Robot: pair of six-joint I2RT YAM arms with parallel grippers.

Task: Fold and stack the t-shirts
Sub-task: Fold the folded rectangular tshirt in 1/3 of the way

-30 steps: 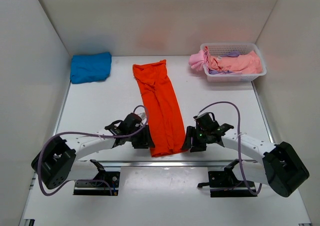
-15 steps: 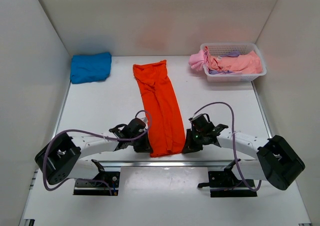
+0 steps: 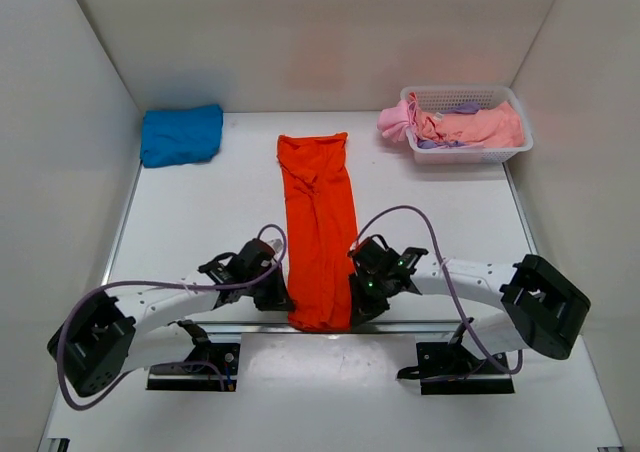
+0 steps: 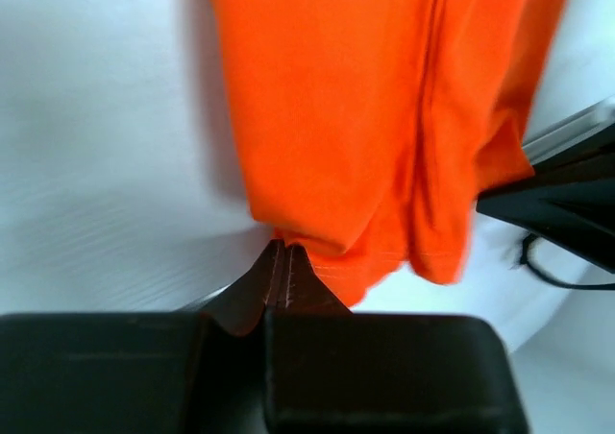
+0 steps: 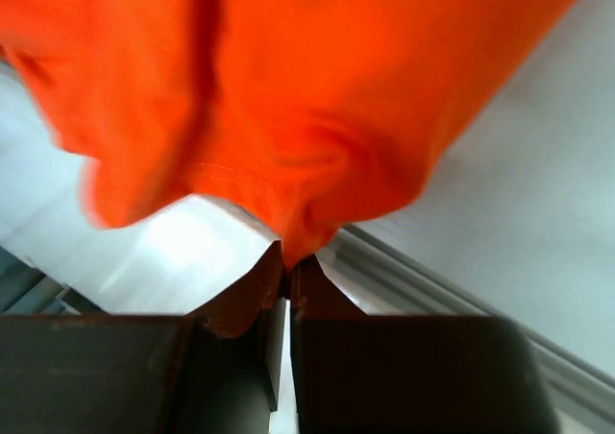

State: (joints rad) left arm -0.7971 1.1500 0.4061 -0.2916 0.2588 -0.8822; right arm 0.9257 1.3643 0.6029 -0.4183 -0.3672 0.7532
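An orange-red t-shirt point(image 3: 320, 222), folded into a long narrow strip, lies down the middle of the table, its near end over the front edge. My left gripper point(image 3: 283, 297) is shut on its near left corner point(image 4: 317, 136); the fingertips point(image 4: 284, 253) pinch the hem. My right gripper point(image 3: 352, 302) is shut on the near right corner point(image 5: 317, 117), cloth nipped between its tips point(image 5: 286, 261). A folded blue t-shirt point(image 3: 181, 134) sits at the back left. Pink and lilac t-shirts point(image 3: 470, 125) lie in the basket.
The white lattice basket point(image 3: 468, 153) stands at the back right by the wall. White walls close in the table on the left, back and right. A metal rail point(image 5: 461, 290) runs along the table's front edge.
Both grippers closed on the near corners of the orange-red t-shirt and moved left and nearer. The shirt has been drawn straight, its near end now over the front edge.
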